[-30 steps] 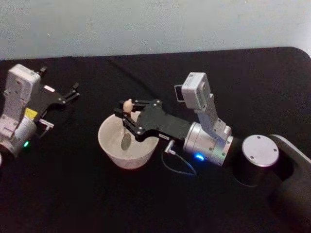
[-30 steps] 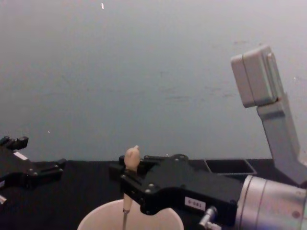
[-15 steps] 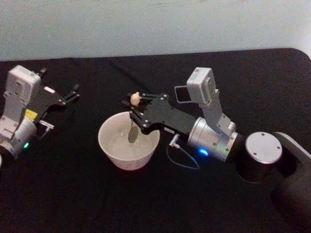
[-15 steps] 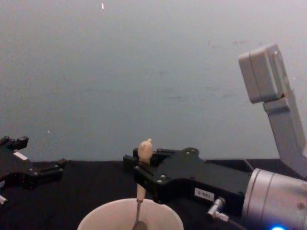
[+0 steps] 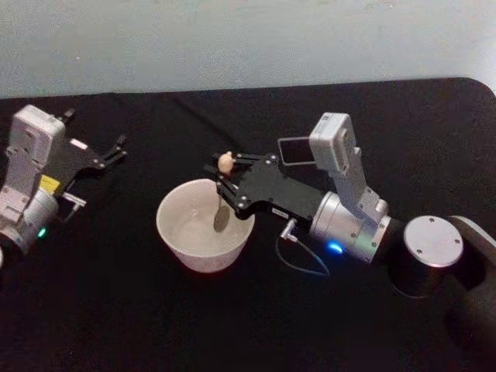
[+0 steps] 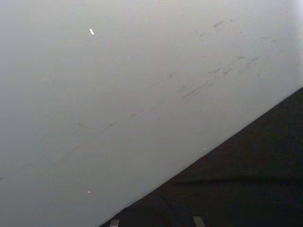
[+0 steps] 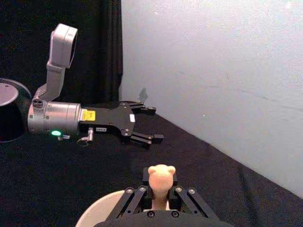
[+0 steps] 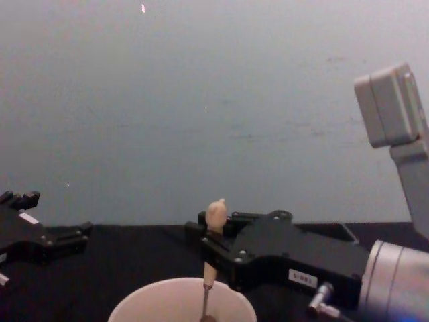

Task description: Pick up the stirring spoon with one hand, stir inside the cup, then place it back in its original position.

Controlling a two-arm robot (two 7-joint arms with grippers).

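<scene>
My right gripper is shut on the beige handle of the stirring spoon, just below its knob. The spoon stands nearly upright, its thin stem running down into the cup. Its dark bowl sits low inside, near the cup's right wall. From the chest the spoon rises above the pale rim of the cup, held by the right gripper. In the right wrist view the knob of the spoon pokes up between the closed fingers. The dark square holder stands behind the right arm.
My left gripper rests open at the table's far left, also seen as the left gripper in the right wrist view. A thin cable loops under the right wrist. The pale wall runs along the table's back edge.
The right gripper has carried the spoon rightward across the cup, from its left-middle to near its right wall. The left arm has not moved.
</scene>
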